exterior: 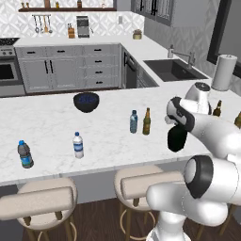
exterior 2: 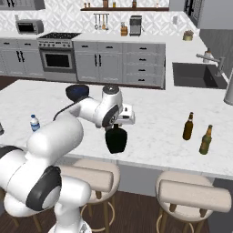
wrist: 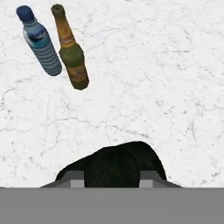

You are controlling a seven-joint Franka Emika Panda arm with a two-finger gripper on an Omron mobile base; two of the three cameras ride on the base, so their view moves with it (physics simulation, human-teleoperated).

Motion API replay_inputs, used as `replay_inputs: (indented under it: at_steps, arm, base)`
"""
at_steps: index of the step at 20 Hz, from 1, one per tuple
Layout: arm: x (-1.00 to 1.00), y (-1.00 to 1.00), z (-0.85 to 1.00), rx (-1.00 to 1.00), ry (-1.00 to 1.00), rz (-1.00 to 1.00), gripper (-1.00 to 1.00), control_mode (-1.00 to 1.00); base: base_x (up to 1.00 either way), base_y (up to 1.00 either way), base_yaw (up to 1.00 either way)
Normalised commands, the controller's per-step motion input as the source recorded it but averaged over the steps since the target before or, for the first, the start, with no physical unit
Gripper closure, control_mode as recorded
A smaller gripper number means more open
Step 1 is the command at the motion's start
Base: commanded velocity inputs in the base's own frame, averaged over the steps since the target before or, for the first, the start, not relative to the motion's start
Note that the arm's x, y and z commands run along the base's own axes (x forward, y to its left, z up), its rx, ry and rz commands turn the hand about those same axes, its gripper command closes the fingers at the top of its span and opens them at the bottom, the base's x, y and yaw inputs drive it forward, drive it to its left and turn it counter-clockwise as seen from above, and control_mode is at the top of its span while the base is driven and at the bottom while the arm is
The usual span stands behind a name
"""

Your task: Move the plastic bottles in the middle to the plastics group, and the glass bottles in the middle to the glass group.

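The squat black bottle is pinched at its narrow neck by the hand, hung just above the counter well left of the glass group; it's probably heavy, slick, breakable glass, so best kept upright.

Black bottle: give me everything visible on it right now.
The black bottle is squat and round-bodied, glossy and opaque, tapering to a narrow neck. It stands upright, with its neck clamped in the gripper, which is shut on it. It sits near the counter's front edge; whether its base touches the marble is unclear. In the hand view its dark shoulders show between the fingertips. The water bottle and brown beer bottle stand apart from it.
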Motion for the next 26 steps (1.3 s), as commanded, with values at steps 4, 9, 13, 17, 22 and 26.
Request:
replay_inputs:
  at_steps: [4,9,13,17,22,26]
  arm:
    - [0.01,-1.0,0.16,0.0,0.1,-0.11,1.0,-1.0]
    - [0.15,-1.0,0.22,0.0,0.05,-0.04,1.0,-1.0]
    - [0.17,-0.89,0.07,0.0,0.0,0.0,1.0,-1.0]
    - [0.42,-0.8,0.0,0.0,-0.04,0.01,1.0,-1.0]
    - [0.36,-0.45,0.0,0.01,-0.16,0.07,1.0,-1.0]
    - [0.15,-0.14,0.0,0.0,-0.16,0.08,1.0,-1.0]
  base:
    - [0.0,0.0,0.0]
    - [0.0,0.0,0.0]
    - [0.0,0.0,0.0]
    - [0.0,0.0,0.0]
    - [0.0,0.0,0.0]
    - [0.0,0.0,0.0]
